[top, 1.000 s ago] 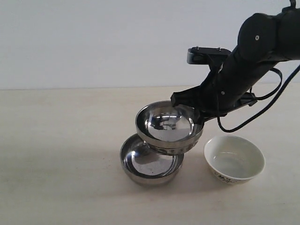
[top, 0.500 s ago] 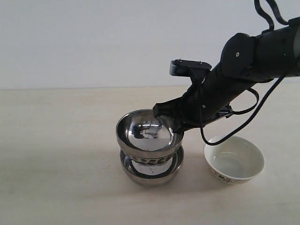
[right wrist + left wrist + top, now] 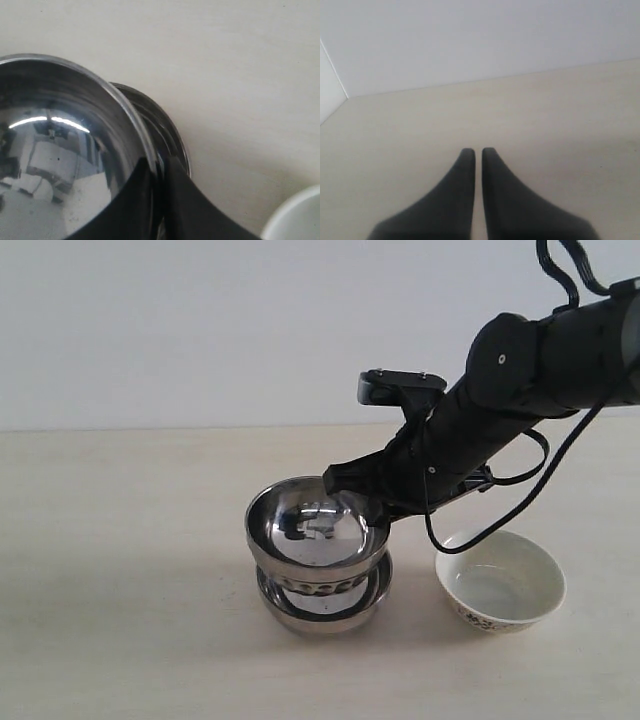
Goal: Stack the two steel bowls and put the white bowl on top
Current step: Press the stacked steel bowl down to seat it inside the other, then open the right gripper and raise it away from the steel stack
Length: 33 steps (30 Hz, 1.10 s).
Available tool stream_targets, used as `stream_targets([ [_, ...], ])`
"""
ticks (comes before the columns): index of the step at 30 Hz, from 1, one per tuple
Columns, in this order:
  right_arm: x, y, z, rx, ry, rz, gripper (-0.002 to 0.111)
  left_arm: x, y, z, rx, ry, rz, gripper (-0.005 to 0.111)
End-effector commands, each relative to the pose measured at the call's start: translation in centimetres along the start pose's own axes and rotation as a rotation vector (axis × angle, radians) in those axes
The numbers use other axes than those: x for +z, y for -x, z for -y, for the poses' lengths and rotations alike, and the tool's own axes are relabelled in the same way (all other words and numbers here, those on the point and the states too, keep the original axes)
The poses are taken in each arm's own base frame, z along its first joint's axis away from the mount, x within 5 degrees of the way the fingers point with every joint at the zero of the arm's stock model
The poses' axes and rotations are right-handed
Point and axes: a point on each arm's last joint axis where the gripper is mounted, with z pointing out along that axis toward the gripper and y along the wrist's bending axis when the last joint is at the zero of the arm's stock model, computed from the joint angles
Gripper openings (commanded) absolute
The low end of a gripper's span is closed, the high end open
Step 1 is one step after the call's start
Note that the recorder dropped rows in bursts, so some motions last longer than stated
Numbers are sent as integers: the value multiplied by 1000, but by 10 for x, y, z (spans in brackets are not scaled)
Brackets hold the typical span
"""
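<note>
My right gripper (image 3: 372,510) is shut on the far rim of the dimpled steel bowl (image 3: 312,532), which sits just inside or over the smooth steel bowl (image 3: 320,610) on the table. In the right wrist view my right gripper (image 3: 160,162) pinches that upper steel bowl (image 3: 60,150) by its rim, and the lower steel bowl (image 3: 172,140) shows as a crescent past it. The white bowl (image 3: 500,580) stands upright on the table to the right of the stack; its edge (image 3: 295,217) shows in the right wrist view. My left gripper (image 3: 478,151) is shut on nothing, over bare table.
The pale wooden table (image 3: 120,540) runs back to a white wall (image 3: 200,320). My right arm (image 3: 520,380) and its cable (image 3: 500,510) hang over the space behind the white bowl.
My right gripper has carried the dimpled steel bowl leftward and down, from tilted beside the smooth bowl to level over it. The white bowl has stayed put.
</note>
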Motion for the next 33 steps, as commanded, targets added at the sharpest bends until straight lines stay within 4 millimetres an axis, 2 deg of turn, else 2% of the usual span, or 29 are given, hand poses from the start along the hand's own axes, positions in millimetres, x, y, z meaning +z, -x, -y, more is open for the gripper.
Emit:
stream_targets([
  [1, 12, -5, 4, -16, -16, -28, 0, 0, 0, 0, -17, 1, 8, 4],
  [15, 15, -7, 6, -13, -24, -14, 1, 0, 0, 0, -17, 1, 8, 4],
  [17, 15, -7, 6, -13, -24, -14, 8, 0, 0, 0, -17, 1, 8, 4],
  [19, 15, -7, 6, -13, -24, -17, 35, 0, 0, 0, -17, 1, 8, 4],
  [21, 15, -8, 6, -22, -23, -26, 45, 0, 0, 0, -17, 1, 8, 4],
  [27, 3, -5, 4, -54, -30, -4, 46, 0, 0, 0, -17, 1, 8, 4],
  [33, -35, 3, 5, -80, -117, 77, 46, 0, 0, 0, -17, 1, 8, 4],
])
